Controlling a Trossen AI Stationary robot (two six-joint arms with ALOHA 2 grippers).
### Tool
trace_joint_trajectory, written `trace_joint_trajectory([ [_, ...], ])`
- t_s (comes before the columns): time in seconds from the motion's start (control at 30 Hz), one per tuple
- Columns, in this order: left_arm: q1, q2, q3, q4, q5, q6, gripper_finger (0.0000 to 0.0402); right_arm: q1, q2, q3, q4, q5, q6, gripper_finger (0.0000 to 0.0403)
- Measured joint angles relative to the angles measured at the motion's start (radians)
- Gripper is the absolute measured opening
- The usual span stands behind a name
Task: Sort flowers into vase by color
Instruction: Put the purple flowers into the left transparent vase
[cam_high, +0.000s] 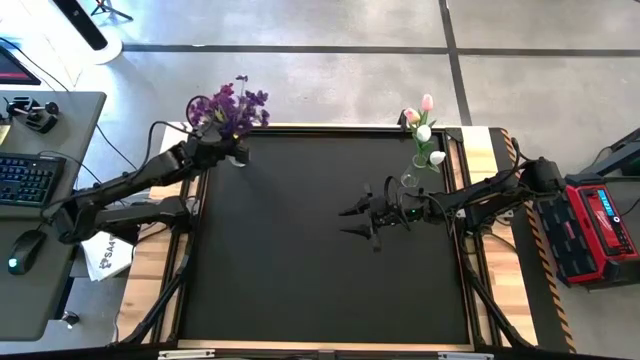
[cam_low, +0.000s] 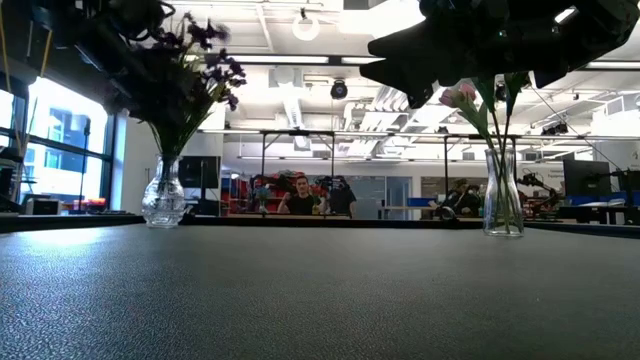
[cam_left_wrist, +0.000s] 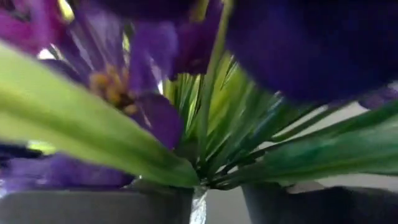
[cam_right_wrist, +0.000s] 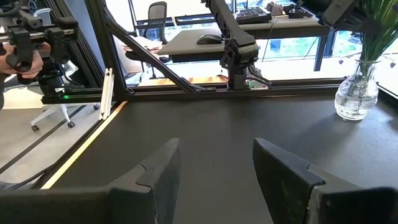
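Purple flowers (cam_high: 232, 104) stand with their stems in a round glass vase (cam_low: 163, 198) at the table's far left. My left gripper (cam_high: 226, 150) is right at this bunch. In its wrist view the blossoms and green leaves (cam_left_wrist: 205, 124) fill the picture, and a narrow gap shows between its two dark fingers (cam_left_wrist: 93, 208). Pink and white tulips (cam_high: 424, 128) stand in a slim glass vase (cam_low: 503, 195) at the far right. My right gripper (cam_high: 358, 222) is open and empty above the table's middle, a little to the near side of the tulip vase. My left gripper's fingers stand on either side of the gathered stems (cam_left_wrist: 199, 186) of the purple bunch, coming at them from the table's near left. A thin pale stem (cam_left_wrist: 198, 208) shows in the gap. I cannot tell whether a finger touches it.
The black table mat (cam_high: 320, 280) is bare over its near half. A wooden frame (cam_high: 150, 270) rims the table. A desk with a keyboard (cam_high: 30, 175) stands beyond the left edge and a red case (cam_high: 600, 225) beyond the right. People sit in the room behind (cam_low: 300, 195).
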Motion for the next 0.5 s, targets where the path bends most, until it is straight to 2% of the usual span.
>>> trace_joint_trajectory([
  [0.2, 0.019, 0.000, 0.041, -0.045, 0.027, 0.028, 0.0158, 0.000, 0.000, 0.000, 0.000, 0.000, 0.000, 0.0185],
  [0.37, 0.019, 0.000, 0.131, -0.162, 0.031, 0.035, 0.0168, 0.000, 0.000, 0.000, 0.000, 0.000, 0.000, 0.0185],
  [0.5, 0.019, -0.001, 0.182, -0.232, 0.074, 0.035, 0.0168, 0.000, 0.000, 0.000, 0.000, 0.000, 0.000, 0.0185],
])
